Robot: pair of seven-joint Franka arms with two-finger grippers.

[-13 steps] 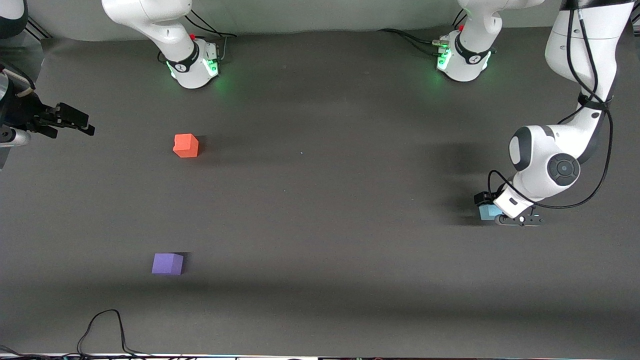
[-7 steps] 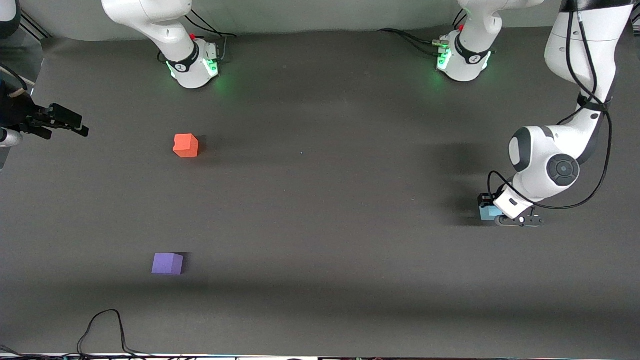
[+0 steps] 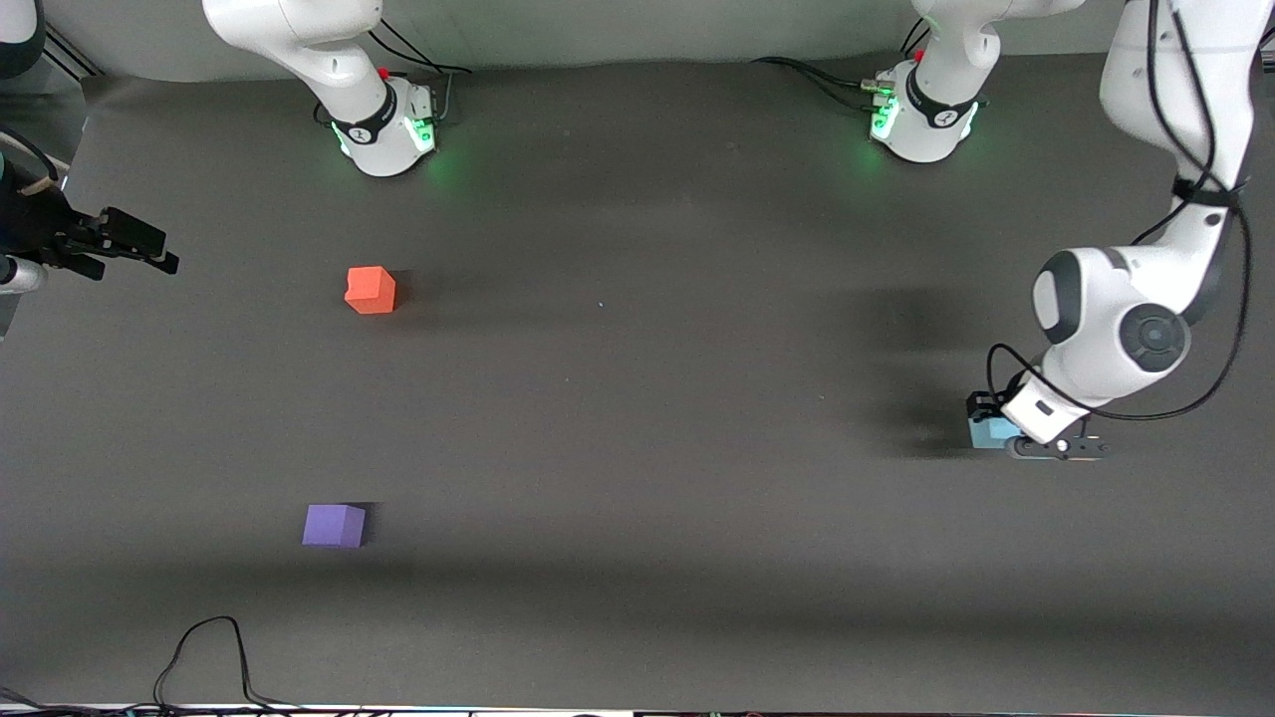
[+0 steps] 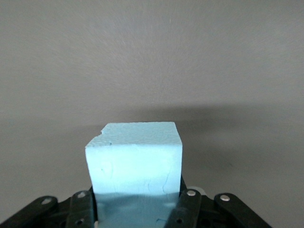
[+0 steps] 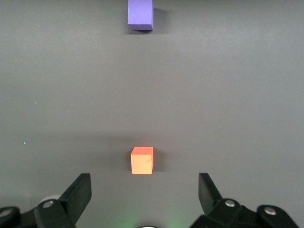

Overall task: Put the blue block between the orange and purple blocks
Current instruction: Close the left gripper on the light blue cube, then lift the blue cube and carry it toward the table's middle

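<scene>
The light blue block [image 3: 985, 432] is at the left arm's end of the table, between the fingers of my left gripper [image 3: 999, 435], which is shut on it a little above the table surface. In the left wrist view the blue block [image 4: 134, 159] fills the space between the jaws of the left gripper [image 4: 135, 202]. The orange block [image 3: 371, 290] and the purple block [image 3: 334, 525] lie toward the right arm's end, the purple one nearer the camera. My right gripper [image 3: 139, 246] is open and empty, up over the table's edge. The right wrist view shows the right gripper [image 5: 145, 190], the orange block [image 5: 142, 160] and the purple block [image 5: 140, 14].
The two arm bases [image 3: 383, 129] [image 3: 921, 119] stand along the table's back edge. A black cable [image 3: 209, 647] loops on the table near the front edge. A wide stretch of dark table [image 3: 637, 398] separates the blue block from the other two.
My left gripper has shifted slightly toward the left arm's end of the table with the blue block in it. My right gripper drew back a little, then held still.
</scene>
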